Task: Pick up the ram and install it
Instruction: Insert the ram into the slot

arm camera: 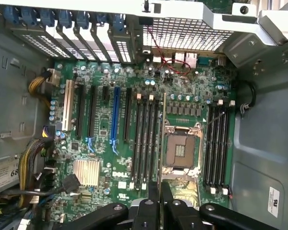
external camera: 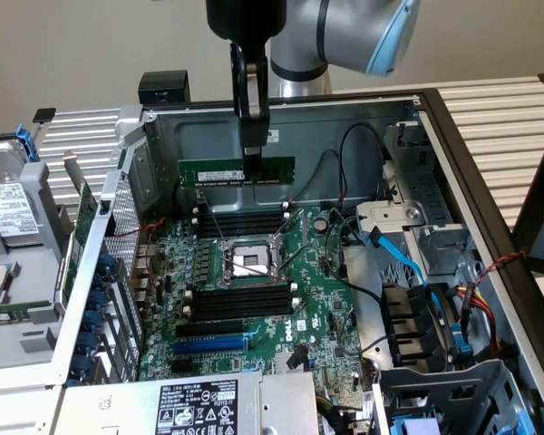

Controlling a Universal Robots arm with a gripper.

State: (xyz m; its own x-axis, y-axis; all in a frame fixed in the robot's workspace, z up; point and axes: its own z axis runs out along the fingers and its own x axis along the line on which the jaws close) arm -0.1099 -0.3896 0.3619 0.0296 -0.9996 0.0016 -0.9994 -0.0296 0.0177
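In the exterior view, your gripper (external camera: pixel 252 168) is coming down from above and clamping the ram (external camera: pixel 208 170) near its mid-length. The stick is therefore hanging level, with both ends free and its lower edge facing the board. It is hovering in the air above the motherboard (external camera: pixel 254 344), on the far side of the CPU socket (external camera: pixel 251 263) from this camera. That puts it over or just beyond the bank of black memory slots (external camera: pixel 245 222) beside the socket, and it is touching none of them. Its long side is running parallel to those slots, which I judge is why you are carrying it at this angle.

In the wrist view, you are looking down past the fingers (arm camera: pixel 154 203), which are pinching the ram (arm camera: pixel 162 143) between them. The ram is showing edge-on as a thin line. That line is running alongside the CPU socket (arm camera: pixel 182 151), between it and the neighbouring bank of slots (arm camera: pixel 146 143). I cannot tell whether it is sitting exactly over one slot. The slots in both banks are looking empty, so nothing is seated yet.
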